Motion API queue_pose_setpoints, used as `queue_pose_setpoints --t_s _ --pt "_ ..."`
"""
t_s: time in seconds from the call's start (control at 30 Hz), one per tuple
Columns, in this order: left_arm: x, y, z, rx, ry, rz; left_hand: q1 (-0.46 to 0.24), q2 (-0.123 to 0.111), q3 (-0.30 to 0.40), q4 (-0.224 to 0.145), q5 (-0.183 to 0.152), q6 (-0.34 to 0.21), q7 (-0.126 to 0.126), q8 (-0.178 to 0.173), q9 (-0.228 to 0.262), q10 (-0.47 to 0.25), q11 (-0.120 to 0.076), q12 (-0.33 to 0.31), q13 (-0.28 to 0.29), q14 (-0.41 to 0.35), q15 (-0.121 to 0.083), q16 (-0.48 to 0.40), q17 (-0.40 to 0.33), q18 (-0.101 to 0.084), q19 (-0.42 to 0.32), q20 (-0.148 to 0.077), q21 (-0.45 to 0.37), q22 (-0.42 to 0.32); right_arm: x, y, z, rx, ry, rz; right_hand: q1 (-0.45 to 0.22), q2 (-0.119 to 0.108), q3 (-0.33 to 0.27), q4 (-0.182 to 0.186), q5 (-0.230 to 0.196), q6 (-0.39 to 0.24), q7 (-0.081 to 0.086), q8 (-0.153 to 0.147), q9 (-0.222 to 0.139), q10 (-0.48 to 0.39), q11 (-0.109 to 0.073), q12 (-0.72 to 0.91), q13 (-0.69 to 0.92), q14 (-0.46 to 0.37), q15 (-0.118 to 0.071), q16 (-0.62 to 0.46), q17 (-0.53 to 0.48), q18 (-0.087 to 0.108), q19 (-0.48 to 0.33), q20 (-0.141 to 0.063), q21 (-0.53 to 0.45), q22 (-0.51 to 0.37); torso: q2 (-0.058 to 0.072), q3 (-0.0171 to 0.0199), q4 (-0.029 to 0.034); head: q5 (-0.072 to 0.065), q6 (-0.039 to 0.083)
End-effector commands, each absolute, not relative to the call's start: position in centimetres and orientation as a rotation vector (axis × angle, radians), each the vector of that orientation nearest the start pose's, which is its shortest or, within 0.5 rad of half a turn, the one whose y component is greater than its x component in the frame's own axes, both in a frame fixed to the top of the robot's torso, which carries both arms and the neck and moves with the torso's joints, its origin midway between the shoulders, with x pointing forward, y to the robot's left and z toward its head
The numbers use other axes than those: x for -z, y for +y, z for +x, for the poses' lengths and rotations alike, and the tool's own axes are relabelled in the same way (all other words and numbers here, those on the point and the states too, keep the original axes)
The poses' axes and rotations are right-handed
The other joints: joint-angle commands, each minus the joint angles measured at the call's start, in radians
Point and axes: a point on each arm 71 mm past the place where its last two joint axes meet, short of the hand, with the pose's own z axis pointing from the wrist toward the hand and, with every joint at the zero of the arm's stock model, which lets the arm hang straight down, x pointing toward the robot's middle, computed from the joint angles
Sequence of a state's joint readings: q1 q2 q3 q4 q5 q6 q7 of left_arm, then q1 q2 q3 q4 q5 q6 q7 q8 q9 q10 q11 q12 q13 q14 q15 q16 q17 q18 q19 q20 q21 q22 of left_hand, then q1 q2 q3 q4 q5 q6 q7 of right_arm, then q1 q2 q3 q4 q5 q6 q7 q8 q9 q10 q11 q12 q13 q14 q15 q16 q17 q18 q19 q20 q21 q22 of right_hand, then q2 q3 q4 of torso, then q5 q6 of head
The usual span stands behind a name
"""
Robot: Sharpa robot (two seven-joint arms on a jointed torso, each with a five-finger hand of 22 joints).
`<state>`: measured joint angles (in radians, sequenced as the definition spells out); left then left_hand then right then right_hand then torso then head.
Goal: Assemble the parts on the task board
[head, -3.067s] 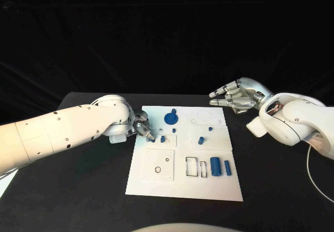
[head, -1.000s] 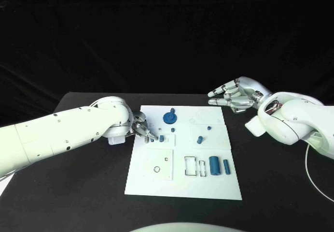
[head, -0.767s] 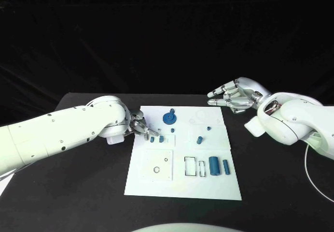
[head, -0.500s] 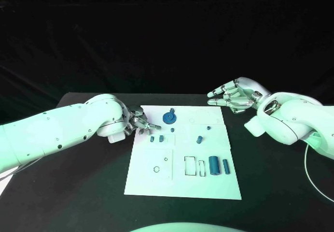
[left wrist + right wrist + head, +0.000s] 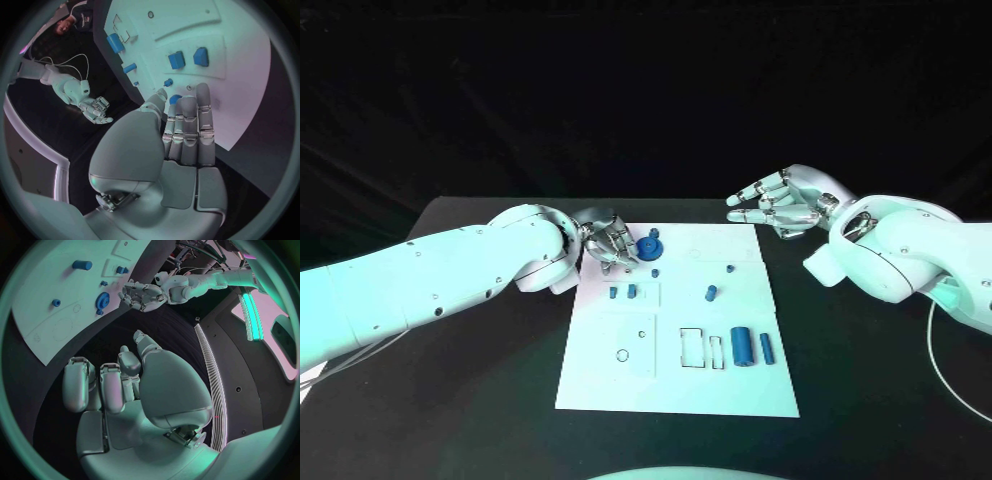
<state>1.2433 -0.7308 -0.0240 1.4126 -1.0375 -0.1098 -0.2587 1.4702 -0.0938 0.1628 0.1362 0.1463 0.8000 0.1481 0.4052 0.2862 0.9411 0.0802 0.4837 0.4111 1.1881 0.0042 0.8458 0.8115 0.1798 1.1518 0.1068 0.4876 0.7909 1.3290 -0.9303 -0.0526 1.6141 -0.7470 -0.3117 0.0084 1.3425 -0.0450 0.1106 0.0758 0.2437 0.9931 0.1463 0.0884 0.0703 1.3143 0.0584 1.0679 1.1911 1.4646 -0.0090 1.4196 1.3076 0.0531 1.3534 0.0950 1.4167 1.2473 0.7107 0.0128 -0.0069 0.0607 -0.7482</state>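
Head view shows the left hand [image 5: 604, 243] empty, fingers apart, over the board's [image 5: 678, 385] far left corner beside the blue gear [image 5: 651, 248]. Right hand [image 5: 777, 206] hovers spread past the far right corner.

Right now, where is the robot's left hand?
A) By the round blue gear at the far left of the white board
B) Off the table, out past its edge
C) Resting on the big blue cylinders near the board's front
A: the left hand sits at the task board's far-left corner, fingers beside the blue gear and apparently holding nothing.
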Motion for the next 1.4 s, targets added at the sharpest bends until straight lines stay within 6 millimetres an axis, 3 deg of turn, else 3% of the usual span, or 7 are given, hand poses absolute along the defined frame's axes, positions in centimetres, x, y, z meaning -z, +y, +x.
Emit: queue_pose_setpoints --t_s 0.03,0.3,0.43,0.53,0.63,0.87,1.4 --pt "18.1 16.8 51.3 0.783 1.781 -0.027 0.03 -0.019 0.038 -0.009 -0.005 0.028 0.002 -0.025 -0.033 0.034 0.001 -0.049 -0.065 0.006 0.002 -0.042 -0.044 0.005 0.021 -0.003 -0.017 -0.019 12.6 -21.7 48.6 -1.07 1.69 0.407 0.001 0.007 0.0 0.004 0.006 0.002 0.001 -0.004 -0.001 -0.004 0.0 0.0 -0.001 0.056 -0.005 -0.006 0.049 0.02 -0.008 0.002 -0.004 -0.002 0.0 -0.0004 -0.0001 -0.006 0.002" --pt "19.3 14.5 50.9 0.79 1.695 0.161 0.02 -0.066 0.069 -0.011 -0.014 0.068 -0.007 -0.08 -0.092 0.038 0.009 -0.135 -0.169 0.034 0.004 -0.067 -0.076 0.003 0.047 0.0 -0.041 -0.044 12.6 -21.6 48.7 -1.073 1.689 0.4 0.003 0.008 0.0 0.003 0.007 0.002 0.001 -0.004 -0.001 -0.004 0.0 -0.001 -0.001 0.056 -0.006 -0.006 0.048 0.021 -0.011 0.002 -0.007 -0.006 0.0 0.0001 -0.0003 -0.012 0.007" --pt "19.7 13.8 50.7 0.759 1.705 0.238 0.011 -0.069 0.077 -0.012 -0.015 0.107 -0.015 -0.109 -0.118 0.059 0.005 -0.159 -0.211 0.165 -0.002 0.156 0.122 0.003 0.113 -0.005 -0.014 -0.035 12.6 -21.5 48.7 -1.073 1.69 0.395 0.003 0.008 0.001 0.003 0.007 0.002 0.001 -0.004 -0.001 -0.004 0.0 -0.001 -0.002 0.056 -0.006 -0.007 0.048 0.022 -0.012 0.002 -0.007 -0.008 0.0 0.0011 -0.0007 -0.012 0.009" --pt "20.2 13.5 50.6 0.725 1.748 0.282 0.002 -0.073 0.087 -0.009 -0.014 0.142 -0.017 -0.131 -0.135 0.081 -0.001 -0.173 -0.238 0.286 -0.01 0.42 0.375 -0.051 0.261 -0.013 0.351 0.23 12.6 -21.5 48.7 -1.072 1.692 0.393 0.003 0.008 0.001 0.003 0.007 0.002 0.001 -0.004 -0.001 -0.004 0.0 -0.001 -0.002 0.056 -0.006 -0.007 0.048 0.022 -0.012 0.002 -0.007 -0.008 0.0 0.0006 -0.0003 -0.015 0.01" --pt "20.5 13.3 50.6 0.698 1.774 0.304 -0.004 -0.079 0.099 -0.007 -0.014 0.165 -0.018 -0.158 -0.151 0.1 -0.003 -0.19 -0.264 0.311 -0.012 0.51 0.459 -0.081 0.309 -0.017 0.539 0.376 12.7 -21.5 48.7 -1.072 1.693 0.393 0.003 0.008 0.001 0.003 0.007 0.002 0.001 -0.004 -0.001 -0.004 0.0 -0.001 -0.002 0.056 -0.006 -0.007 0.048 0.022 -0.012 0.002 -0.007 -0.008 0.0 0.001 -0.0011 -0.015 0.01" --pt "20.8 13.0 50.8 0.633 1.806 0.312 -0.006 -0.078 0.117 -0.005 -0.012 0.199 -0.018 -0.176 -0.161 0.121 -0.006 -0.209 -0.286 0.324 -0.016 0.536 0.472 -0.099 0.337 -0.021 0.664 0.474 12.7 -21.4 48.6 -1.072 1.695 0.391 0.004 0.008 0.001 0.002 0.007 0.002 0.001 -0.004 -0.001 -0.004 0.0 0.0 -0.001 0.056 -0.006 -0.007 0.048 0.022 -0.013 0.002 -0.008 -0.008 -0.001 0.0008 -0.0002 -0.017 0.009" --pt "21.5 12.6 51.3 0.555 1.878 0.326 0.006 -0.072 0.168 -0.014 -0.01 0.22 -0.021 -0.202 -0.172 0.139 -0.007 -0.242 -0.311 0.321 -0.018 0.515 0.425 -0.098 0.339 -0.024 0.67 0.482 12.7 -21.2 48.6 -1.074 1.696 0.389 0.004 0.009 0.001 0.002 0.008 0.002 0.001 -0.004 -0.001 -0.004 0.0 0.001 -0.001 0.056 -0.005 -0.007 0.048 0.022 -0.013 0.002 -0.008 -0.009 -0.001 -0.0004 0.0014 -0.021 0.007"
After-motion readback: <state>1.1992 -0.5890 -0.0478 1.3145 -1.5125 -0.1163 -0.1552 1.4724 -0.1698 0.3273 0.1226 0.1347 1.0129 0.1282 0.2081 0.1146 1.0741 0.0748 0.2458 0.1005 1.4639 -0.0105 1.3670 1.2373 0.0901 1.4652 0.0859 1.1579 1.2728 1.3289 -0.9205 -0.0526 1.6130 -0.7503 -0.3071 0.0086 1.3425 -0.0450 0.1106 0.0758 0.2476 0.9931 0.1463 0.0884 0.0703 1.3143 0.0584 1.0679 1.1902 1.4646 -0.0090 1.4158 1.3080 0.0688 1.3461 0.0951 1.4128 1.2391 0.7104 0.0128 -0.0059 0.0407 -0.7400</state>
